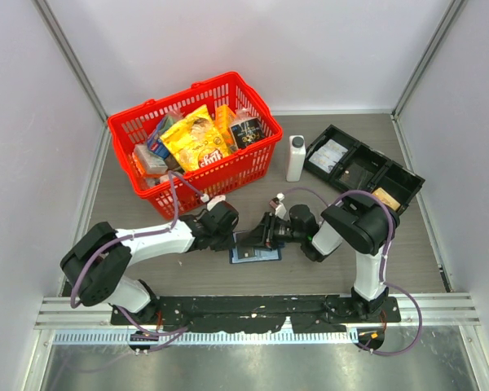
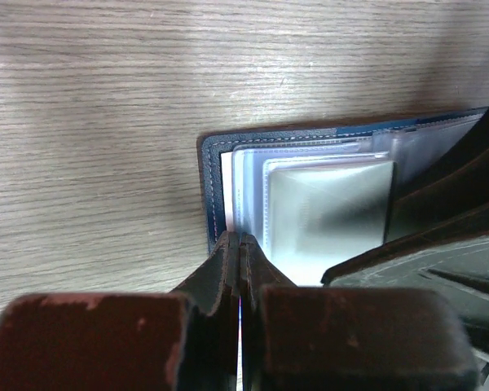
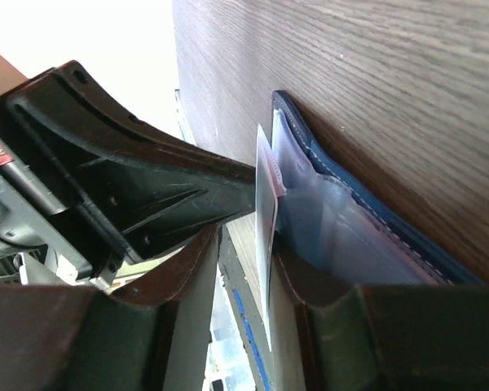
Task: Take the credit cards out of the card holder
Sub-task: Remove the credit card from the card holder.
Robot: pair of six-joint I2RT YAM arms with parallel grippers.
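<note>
The table (image 2: 106, 98) shows a matt, grey-brown wood grain with fine streaks. The card holder (image 2: 214, 187) has a navy, leather-like cover with pale stitching along its edge. Its sleeves (image 2: 326, 212) are clear, glossy plastic that catches the light. A card (image 3: 265, 212) looks thin and smooth. The fingers (image 2: 98, 334) of the left gripper (image 2: 239, 244) are dark and matt, with scuffed reddish-brown faces. The basket (image 1: 228, 173) is red plastic lattice, its packets (image 1: 194, 142) shiny, and the tray (image 1: 367, 171) black plastic

Both arms reach inward; left pincer (image 2: 239, 246) closed, right pincer (image 3: 246, 244) parted.
</note>
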